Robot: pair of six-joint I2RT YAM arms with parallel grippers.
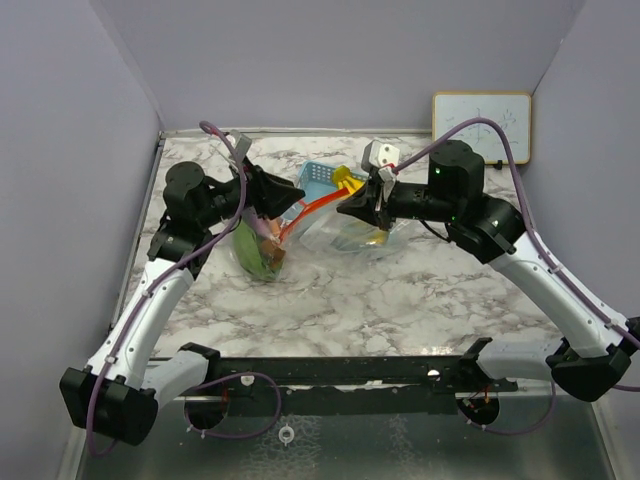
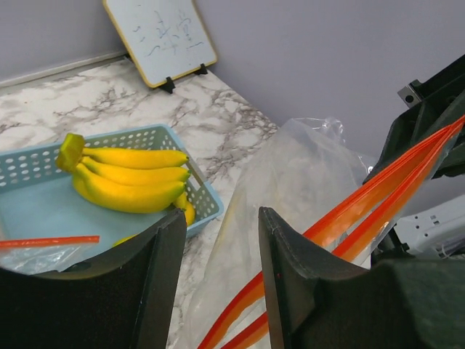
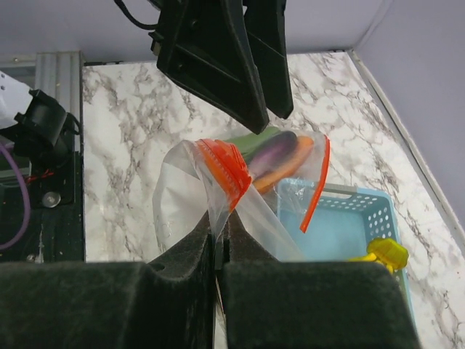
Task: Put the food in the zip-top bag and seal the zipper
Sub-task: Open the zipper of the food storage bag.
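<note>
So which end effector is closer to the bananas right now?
Right. The right end effector, pinching the bag, sits just on the near side of the bananas; the left end effector is across the basket, to their left.

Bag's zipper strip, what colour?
Orange-red zipper strip, clearest in the left wrist view, running diagonally across the clear bag.

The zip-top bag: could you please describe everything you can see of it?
The zip-top bag is clear, crinkled plastic with an orange-red zipper strip, unsealed, stretched between the arms. The right gripper is shut on its edge by the zipper; the left gripper is at the strip, jaws apart. It is empty; in another bag on the table lie an eggplant, a carrot and a green vegetable.
</note>
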